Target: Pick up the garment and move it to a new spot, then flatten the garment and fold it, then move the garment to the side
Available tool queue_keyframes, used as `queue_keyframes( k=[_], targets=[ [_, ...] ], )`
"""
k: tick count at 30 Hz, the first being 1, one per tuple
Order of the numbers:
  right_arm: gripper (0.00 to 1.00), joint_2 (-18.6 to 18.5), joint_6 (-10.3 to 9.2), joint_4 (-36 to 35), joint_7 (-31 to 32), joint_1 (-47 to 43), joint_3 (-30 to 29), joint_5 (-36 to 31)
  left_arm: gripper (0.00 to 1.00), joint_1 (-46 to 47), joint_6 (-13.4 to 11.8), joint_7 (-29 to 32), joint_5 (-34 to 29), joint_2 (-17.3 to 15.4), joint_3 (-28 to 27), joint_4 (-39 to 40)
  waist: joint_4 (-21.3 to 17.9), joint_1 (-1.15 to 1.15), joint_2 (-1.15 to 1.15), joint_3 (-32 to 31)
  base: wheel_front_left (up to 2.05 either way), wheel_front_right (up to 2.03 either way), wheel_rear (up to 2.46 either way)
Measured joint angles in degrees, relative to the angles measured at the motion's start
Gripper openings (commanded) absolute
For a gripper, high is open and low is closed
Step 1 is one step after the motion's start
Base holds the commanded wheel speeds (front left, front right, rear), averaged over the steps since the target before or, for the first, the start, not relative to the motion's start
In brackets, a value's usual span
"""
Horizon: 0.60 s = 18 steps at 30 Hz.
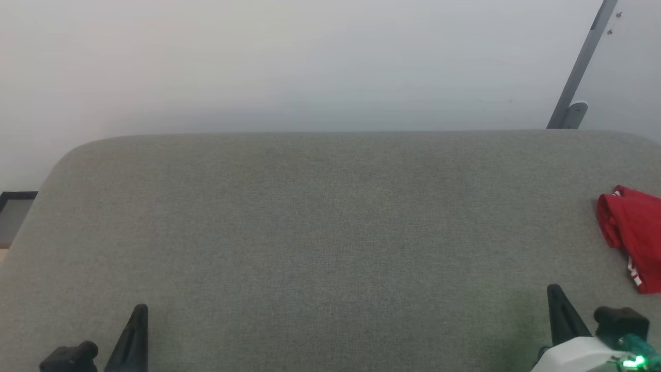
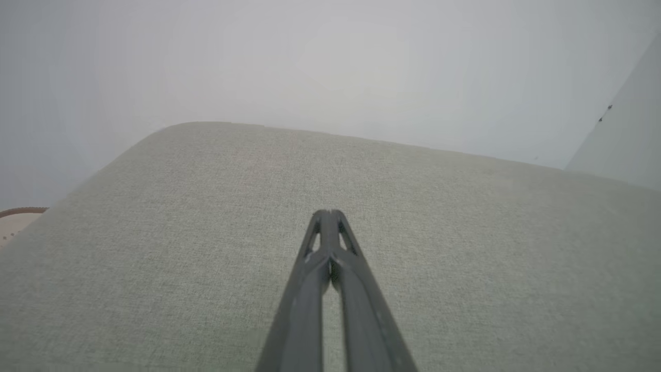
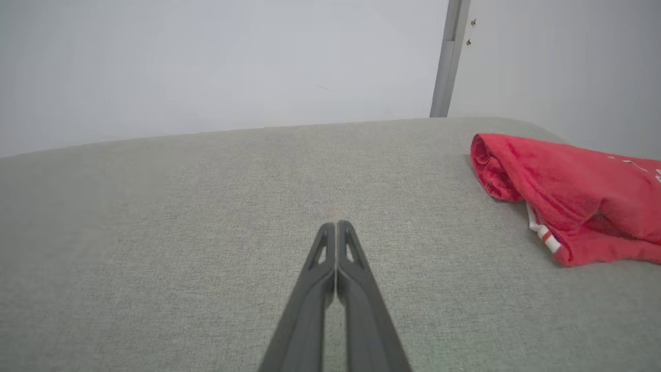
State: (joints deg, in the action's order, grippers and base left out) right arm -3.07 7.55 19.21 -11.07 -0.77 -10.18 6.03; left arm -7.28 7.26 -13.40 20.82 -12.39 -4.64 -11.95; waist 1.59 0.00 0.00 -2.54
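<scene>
The garment (image 1: 632,235) is a crumpled red heap with a strip of red-white trim, lying at the far right edge of the grey fabric surface (image 1: 320,227); in the right wrist view the garment (image 3: 573,196) lies to the right of my fingers. My right gripper (image 1: 555,295) hovers low near the front right, shut with nothing in it, its tips (image 3: 336,225) pressed together. Close to the front left, my left gripper (image 1: 140,311) is likewise shut and holds nothing, its tips (image 2: 327,213) touching.
A pale wall rises behind the surface. A grey metal bar (image 1: 581,64) leans at the back right. A beige rim (image 2: 18,217) peeks past the surface's left edge. The surface has rounded far corners.
</scene>
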Motion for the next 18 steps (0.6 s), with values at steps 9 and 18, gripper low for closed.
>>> queue_keyframes(
  k=[9,18],
  targets=[
    [0.0,0.0,0.0,-0.6,1.8,0.2,0.7,10.9,0.0,0.9,0.0,2.4,8.6,1.0,-0.1,-0.2,-0.1,0.0,0.0,0.2,0.0,0.0,0.0],
    [0.0,0.0,0.0,-1.3,3.6,1.1,1.1,20.5,0.0,2.6,0.0,4.6,16.4,2.1,-0.3,-0.4,-0.2,0.0,0.0,0.4,0.0,0.0,0.0]
  ],
)
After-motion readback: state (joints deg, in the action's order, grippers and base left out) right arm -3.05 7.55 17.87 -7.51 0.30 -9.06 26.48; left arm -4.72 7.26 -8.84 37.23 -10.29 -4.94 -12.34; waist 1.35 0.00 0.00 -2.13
